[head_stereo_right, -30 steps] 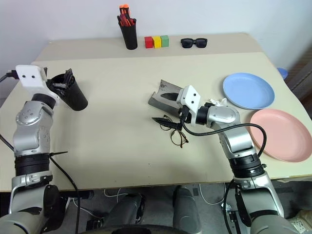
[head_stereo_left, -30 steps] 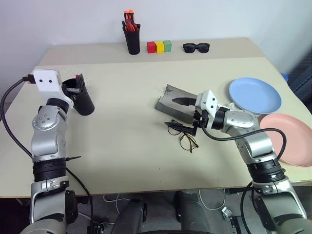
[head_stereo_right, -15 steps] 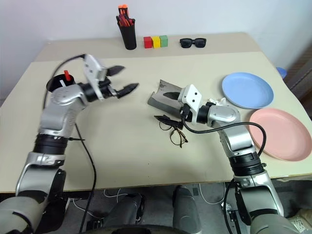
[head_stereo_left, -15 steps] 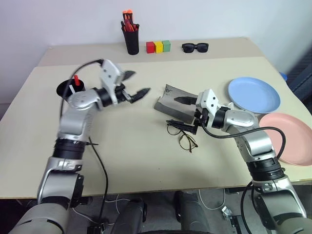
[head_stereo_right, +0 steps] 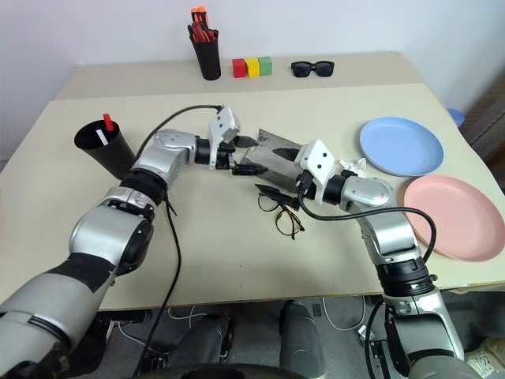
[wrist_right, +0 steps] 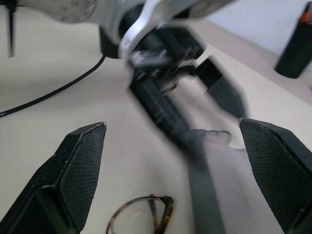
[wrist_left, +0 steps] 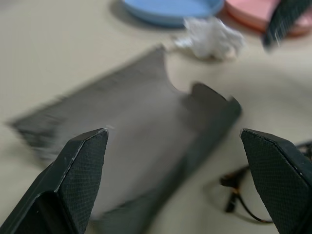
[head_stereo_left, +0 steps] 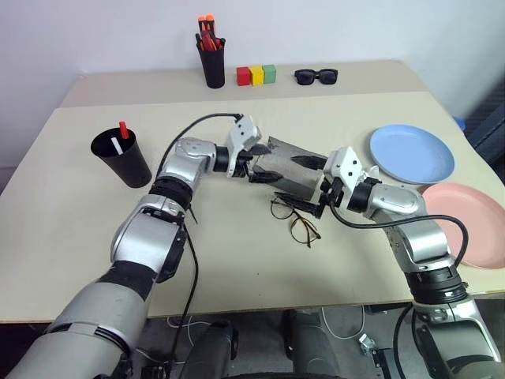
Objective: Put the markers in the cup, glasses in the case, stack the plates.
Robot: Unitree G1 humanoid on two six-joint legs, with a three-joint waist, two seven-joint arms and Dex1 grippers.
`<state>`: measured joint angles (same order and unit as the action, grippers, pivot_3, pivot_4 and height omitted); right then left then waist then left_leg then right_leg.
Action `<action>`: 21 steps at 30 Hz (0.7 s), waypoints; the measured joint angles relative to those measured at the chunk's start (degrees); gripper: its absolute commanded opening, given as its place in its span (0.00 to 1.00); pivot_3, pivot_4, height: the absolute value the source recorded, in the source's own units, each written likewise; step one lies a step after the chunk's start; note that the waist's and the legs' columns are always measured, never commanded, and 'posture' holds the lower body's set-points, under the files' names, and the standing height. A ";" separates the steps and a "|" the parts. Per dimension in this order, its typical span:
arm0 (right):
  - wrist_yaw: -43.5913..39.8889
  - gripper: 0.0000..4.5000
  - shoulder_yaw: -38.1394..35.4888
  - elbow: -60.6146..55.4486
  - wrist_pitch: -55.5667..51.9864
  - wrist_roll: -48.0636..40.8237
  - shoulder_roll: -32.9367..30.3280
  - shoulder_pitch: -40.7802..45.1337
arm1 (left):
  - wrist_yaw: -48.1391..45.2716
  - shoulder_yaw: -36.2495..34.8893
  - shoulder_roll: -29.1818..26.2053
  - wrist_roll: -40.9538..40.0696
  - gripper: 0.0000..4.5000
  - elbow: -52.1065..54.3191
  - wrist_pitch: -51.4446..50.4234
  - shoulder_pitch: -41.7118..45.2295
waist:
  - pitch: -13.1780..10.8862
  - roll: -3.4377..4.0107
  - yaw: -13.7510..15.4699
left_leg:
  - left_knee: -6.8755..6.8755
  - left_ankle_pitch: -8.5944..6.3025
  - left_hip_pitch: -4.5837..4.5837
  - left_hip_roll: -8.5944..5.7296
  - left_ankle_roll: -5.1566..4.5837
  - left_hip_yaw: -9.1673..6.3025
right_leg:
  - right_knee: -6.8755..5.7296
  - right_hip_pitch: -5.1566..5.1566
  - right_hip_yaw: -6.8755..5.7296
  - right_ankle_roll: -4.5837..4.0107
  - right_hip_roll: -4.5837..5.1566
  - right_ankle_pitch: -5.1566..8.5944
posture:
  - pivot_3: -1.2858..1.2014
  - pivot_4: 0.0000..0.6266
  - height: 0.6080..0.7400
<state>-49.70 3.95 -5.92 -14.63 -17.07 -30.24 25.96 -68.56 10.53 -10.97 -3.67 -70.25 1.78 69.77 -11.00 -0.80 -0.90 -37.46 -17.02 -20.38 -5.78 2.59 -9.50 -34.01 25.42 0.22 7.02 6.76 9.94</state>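
Note:
The grey case [head_stereo_left: 293,175] lies mid-table with its flap up. My left gripper [head_stereo_left: 258,166] is open at the case's left end, one finger on each side of that end [wrist_left: 146,146]. At the case's right end my right gripper [head_stereo_left: 304,183] is open as well. Its lower finger hangs just above the wire-framed glasses [head_stereo_left: 297,222], which lie on the table in front of the case. The black cup [head_stereo_left: 125,159] stands far left. A red-ended marker [head_stereo_left: 123,127] pokes out of it, with a white piece [head_stereo_left: 116,146] beside it. The blue plate [head_stereo_left: 412,154] and the pink plate [head_stereo_left: 467,227] lie side by side at the right.
Along the back edge stand a narrow black cup of red-orange pens [head_stereo_left: 212,65], three coloured blocks [head_stereo_left: 256,76] and black sunglasses [head_stereo_left: 316,76]. A crumpled white tissue [wrist_left: 209,36] lies between the case and the blue plate.
My left arm has swung right from the black cup to the case's left end, staying open. The cup now stands free with a marker in it. My right gripper has kept still.

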 measured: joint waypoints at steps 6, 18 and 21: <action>1.17 1.00 -0.02 -2.19 -0.80 -0.05 0.00 -0.69 | 1.06 0.52 2.25 4.60 0.99 -3.37 1.03 1.38 | 0.00 0.00 0.13 | -0.04 -0.08 -0.01 0.00 -0.15 -0.01 | -0.01 -0.01 0.00 0.01 0.00 0.00 | 0.52 0.24 1.00; 1.91 1.00 0.01 -2.82 -1.32 -0.02 0.16 -1.08 | 2.01 1.96 2.16 11.40 0.02 -4.01 -0.97 1.91 | 0.00 0.00 -0.06 | -0.07 -0.13 0.00 -0.01 -0.23 -0.01 | -0.06 0.00 0.00 0.02 0.00 -0.01 | 0.52 0.24 1.00; 1.94 1.00 0.08 -2.78 -1.23 0.00 0.41 -0.90 | 1.65 1.77 0.84 11.91 0.02 -3.70 -1.70 2.98 | 0.01 0.02 -0.08 | -0.08 -0.13 0.02 -0.01 -0.23 0.00 | -0.07 -0.01 0.01 0.02 0.00 -0.01 | 0.52 0.24 1.00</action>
<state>-47.76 4.03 -8.70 -15.87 -17.06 -29.82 25.06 -66.91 12.30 -10.13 8.24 -73.96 0.08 72.74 -10.98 -0.78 -0.98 -37.53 -17.15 -20.36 -5.78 2.36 -9.50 -34.08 25.41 0.23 7.05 6.75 9.93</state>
